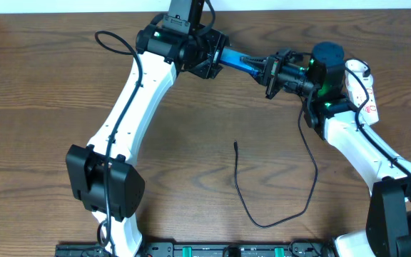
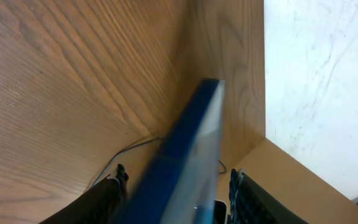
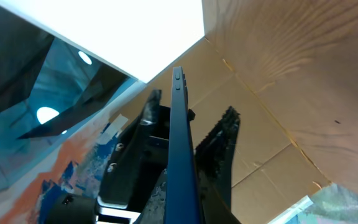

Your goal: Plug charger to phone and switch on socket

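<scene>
1. Your phone point(image 1: 238, 61) is up off the table point(image 1: 48, 107) near the back edge, bridging the two grippers. Bare wood lies open beneath it and across the whole left side.
2. The charger point(image 1: 235, 168) lies loose mid-table. Its tip point(image 1: 235, 145) is well apart from the phone, and its loop curves back toward your right arm point(image 1: 362, 139).
3. The socket point(image 1: 367, 89) sits at the right, just beside that arm's wrist, so room there is tight.
4. Your left arm point(image 1: 138, 100) stretches from the front base to the back. The left gripper point(image 2: 178, 176) is clamped on the phone, its fingers point(image 2: 244, 199) on either face.
5. Your right arm is bent, and the right gripper point(image 1: 271, 73) points left at the phone's other end. Its fingers point(image 3: 225, 137) flank the edge-on phone with a gap at the tips. You cannot tell whether they grip.
</scene>
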Motion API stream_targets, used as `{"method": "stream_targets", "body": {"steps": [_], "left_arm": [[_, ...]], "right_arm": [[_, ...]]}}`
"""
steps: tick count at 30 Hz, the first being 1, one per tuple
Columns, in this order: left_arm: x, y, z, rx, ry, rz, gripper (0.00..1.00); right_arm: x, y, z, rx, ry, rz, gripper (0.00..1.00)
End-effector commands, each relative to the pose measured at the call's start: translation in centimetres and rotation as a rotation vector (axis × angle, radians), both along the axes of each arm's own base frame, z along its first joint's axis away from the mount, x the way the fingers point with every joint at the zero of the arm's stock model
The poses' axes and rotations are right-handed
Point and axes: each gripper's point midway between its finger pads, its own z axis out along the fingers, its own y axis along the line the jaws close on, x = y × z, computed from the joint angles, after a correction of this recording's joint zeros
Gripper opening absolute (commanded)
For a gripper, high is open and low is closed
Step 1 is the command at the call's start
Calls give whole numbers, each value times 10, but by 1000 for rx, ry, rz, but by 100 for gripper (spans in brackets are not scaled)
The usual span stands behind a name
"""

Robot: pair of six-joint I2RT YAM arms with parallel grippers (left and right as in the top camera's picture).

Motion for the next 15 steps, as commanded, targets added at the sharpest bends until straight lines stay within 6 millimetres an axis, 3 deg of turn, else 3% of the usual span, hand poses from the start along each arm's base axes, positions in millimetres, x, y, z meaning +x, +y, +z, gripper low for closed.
{"method": "stream_targets", "body": {"steps": [1, 7, 15], "left_arm": [[2, 3, 5, 11, -18, 15, 53], [4, 6, 4, 29, -25, 29, 53], [5, 6, 4, 29, -26, 29, 40]], "right_arm": [[2, 4, 15, 19, -46, -1, 1], [4, 3, 20, 24, -72, -7, 2], [2, 7, 20, 24, -72, 1, 1]]}}
